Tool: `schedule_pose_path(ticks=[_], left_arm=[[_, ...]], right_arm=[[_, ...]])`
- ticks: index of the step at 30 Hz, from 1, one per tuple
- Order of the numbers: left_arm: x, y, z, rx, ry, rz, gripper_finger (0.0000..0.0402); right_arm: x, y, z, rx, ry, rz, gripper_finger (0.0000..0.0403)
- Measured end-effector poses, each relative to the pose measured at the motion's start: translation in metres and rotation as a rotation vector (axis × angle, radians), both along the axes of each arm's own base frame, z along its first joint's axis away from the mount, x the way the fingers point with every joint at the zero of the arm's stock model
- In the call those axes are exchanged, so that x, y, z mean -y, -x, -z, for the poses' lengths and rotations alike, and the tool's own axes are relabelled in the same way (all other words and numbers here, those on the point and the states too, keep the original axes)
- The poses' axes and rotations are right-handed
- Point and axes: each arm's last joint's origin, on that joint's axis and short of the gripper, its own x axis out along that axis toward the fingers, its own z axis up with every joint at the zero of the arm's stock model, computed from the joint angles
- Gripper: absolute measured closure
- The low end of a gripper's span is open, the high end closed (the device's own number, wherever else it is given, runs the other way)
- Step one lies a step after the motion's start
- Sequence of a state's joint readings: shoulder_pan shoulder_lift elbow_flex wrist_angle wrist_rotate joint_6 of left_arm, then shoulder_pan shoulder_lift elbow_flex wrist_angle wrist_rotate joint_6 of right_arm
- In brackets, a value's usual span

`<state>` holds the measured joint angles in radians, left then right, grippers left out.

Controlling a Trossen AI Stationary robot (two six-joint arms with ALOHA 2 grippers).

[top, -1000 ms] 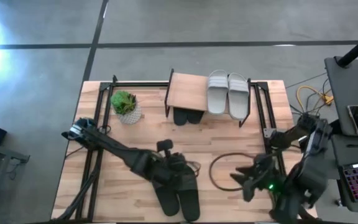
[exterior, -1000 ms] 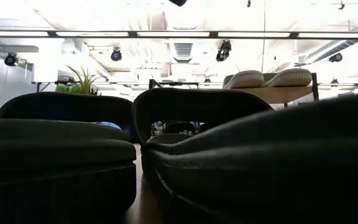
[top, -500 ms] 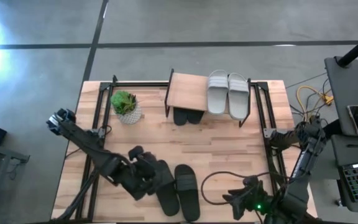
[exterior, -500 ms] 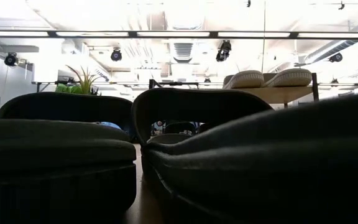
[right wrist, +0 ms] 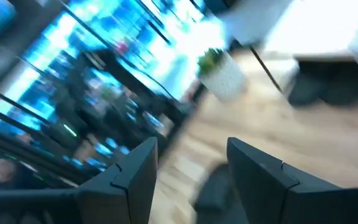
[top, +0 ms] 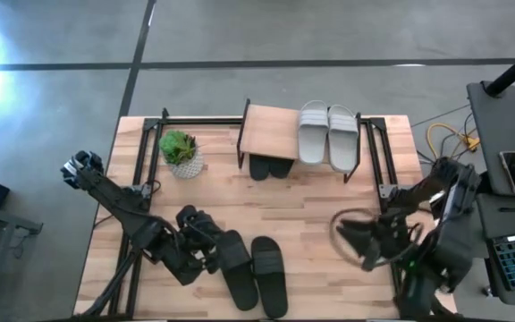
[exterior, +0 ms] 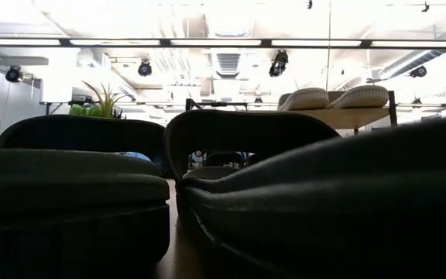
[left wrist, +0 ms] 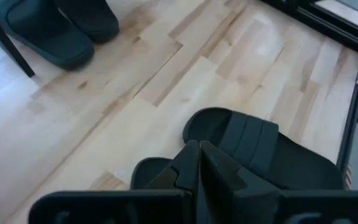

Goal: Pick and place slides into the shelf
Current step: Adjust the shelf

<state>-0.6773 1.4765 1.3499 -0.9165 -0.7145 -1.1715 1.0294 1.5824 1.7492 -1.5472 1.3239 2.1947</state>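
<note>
The shelf (top: pixel 271 132) stands at the table's far middle. Two light grey slides (top: pixel 328 134) lie side by side on its plank top, and two black slides (top: pixel 271 167) sit under it on the table. Another black pair (top: pixel 256 273) lies flat near the table's near edge and fills the low view's foreground (exterior: pixel 308 209). My left gripper (top: pixel 209 251) is shut, raised beside this pair's left slide (left wrist: pixel 253 146). My right gripper (top: pixel 354 241) is open, over the table's right part, away from every slide. My left gripper (left wrist: pixel 199 152) has its shut fingers just left of the two near black slides, slanting down from the table's left. They touch neither slide.
A small potted plant (top: pixel 181 152) stands at the far left. Black metal frames (top: pixel 141 179) (top: pixel 381 161) run along both sides of the table. A dark cable loop (top: pixel 342 224) lies by my right gripper. A bare strip of table lies between the shelf and the near slides.
My left gripper has drawn back from above the near black pair toward the table's left, uncovering both slides, which lie still. My right gripper first dropped back toward the near edge, then swung up and toward the far side.
</note>
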Motion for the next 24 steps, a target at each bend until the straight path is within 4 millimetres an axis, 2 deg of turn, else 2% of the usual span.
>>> schedule_pose_path(ticks=[5, 8, 12, 15, 17, 20, 24], left_arm=[[-0.011, -0.002, -0.005, 0.036, 0.002, -0.057, 0.0402], [-0.025, -0.006, -0.011, 0.06, -0.026, -0.058, 0.0402], [-0.042, -0.017, -0.021, 0.128, -0.056, 0.006, 0.0402], [-0.053, -0.028, -0.031, 0.185, -0.093, 0.108, 0.0402], [-0.062, -0.034, -0.034, 0.205, -0.116, 0.17, 0.0402], [-0.083, -0.04, -0.034, 0.196, -0.126, 0.188, 0.0402], [-0.118, -0.039, -0.028, 0.145, -0.144, 0.197, 0.0402]], right_arm=[[0.025, 0.005, -0.025, -0.046, 0.068, -0.022, 0.0218], [0.063, 0.006, -0.034, -0.102, -0.059, 0.047, 0.0218], [0.119, -0.001, -0.028, -0.33, -0.116, 0.128, 0.0218], [0.151, -0.006, -0.016, -0.451, -0.104, 0.214, 0.0218], [0.175, 0.0, -0.015, -0.439, -0.092, 0.317, 0.0218], [0.212, 0.019, -0.022, -0.382, -0.042, 0.517, 0.0218], [0.253, 0.043, -0.021, -0.448, -0.084, 0.738, 0.0224]])
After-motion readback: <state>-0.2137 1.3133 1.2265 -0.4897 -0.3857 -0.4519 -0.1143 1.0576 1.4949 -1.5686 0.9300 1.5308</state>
